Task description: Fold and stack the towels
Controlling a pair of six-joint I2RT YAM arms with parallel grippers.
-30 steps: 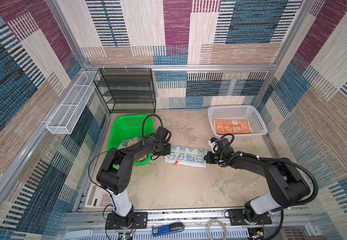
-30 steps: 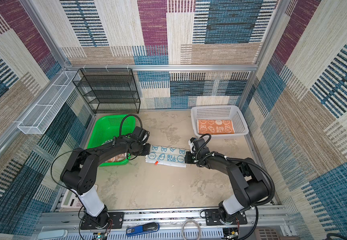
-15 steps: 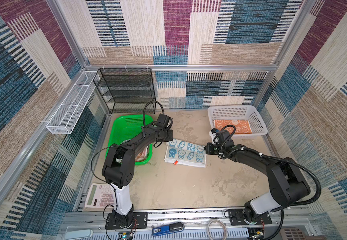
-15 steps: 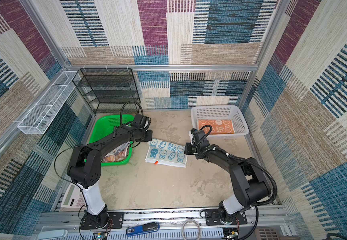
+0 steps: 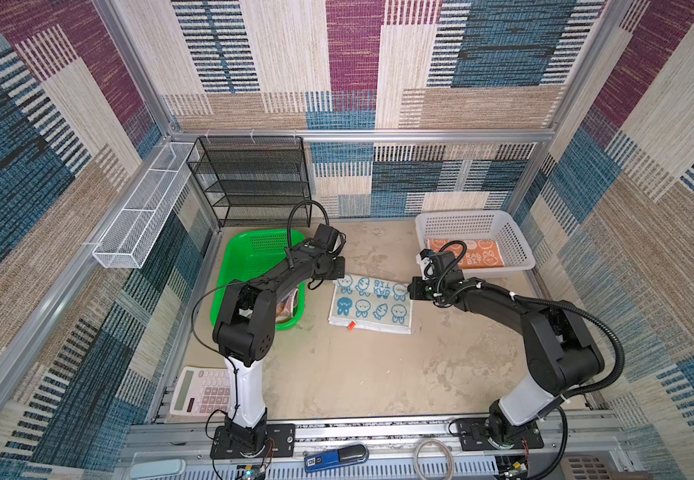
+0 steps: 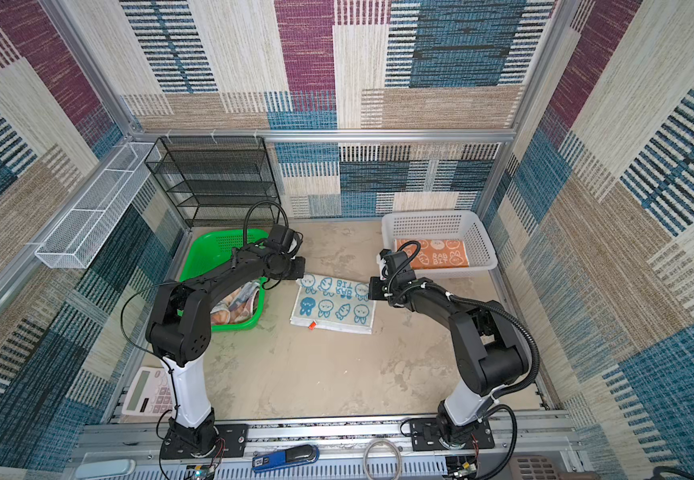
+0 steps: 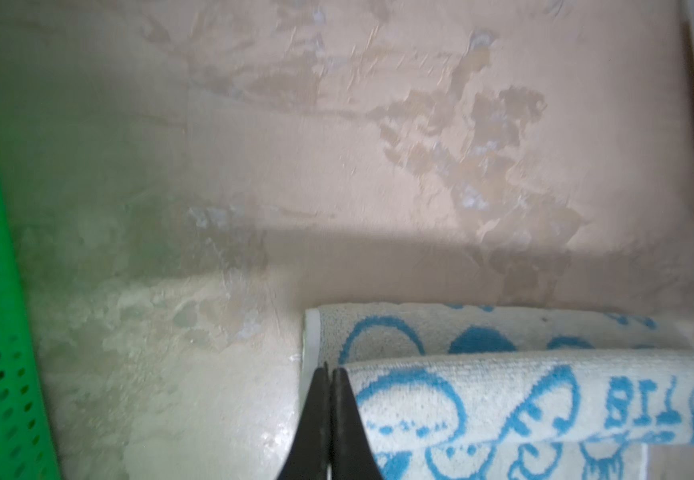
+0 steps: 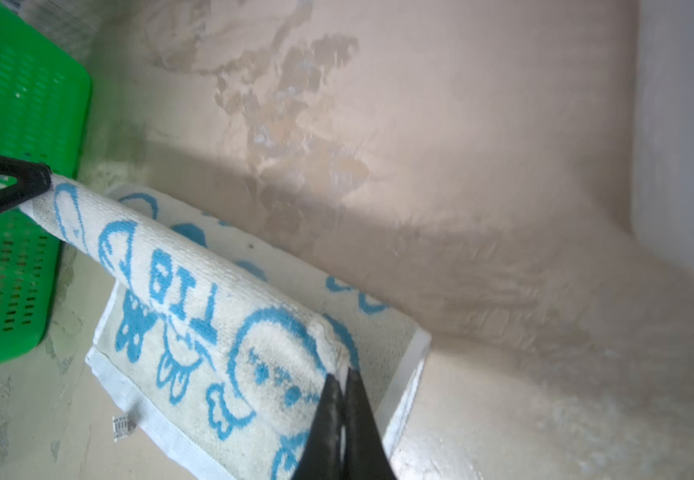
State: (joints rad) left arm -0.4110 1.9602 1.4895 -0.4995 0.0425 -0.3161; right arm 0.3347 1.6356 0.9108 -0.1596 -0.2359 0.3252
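I am keeping my left tool (image 7: 331, 374) and my right tool (image 8: 343, 376) each clamped shut on a corner of one edge of the white towel with blue rabbits (image 5: 372, 305). The towel is lying on the tabletop (image 5: 358, 374) between the green basket (image 5: 254, 249) and the white basket (image 5: 470, 214).

A second ago I was holding that edge up as a narrow band over the towel's middle. Now I am holding it out by the far side, so the upper layer is covering nearly all of the lower one. I judge this fold almost made. The held edge is hanging slightly raised, with a strip of the lower layer showing beyond it, so lowering and letting go is what remains.

The orange towel (image 5: 474, 255) is lying folded in the white basket. A crumpled cloth (image 6: 235, 309) is sitting in the green basket, half hidden by my left arm, and I cannot make out its pattern. Both wrist views are showing that the edges are not lining up yet.
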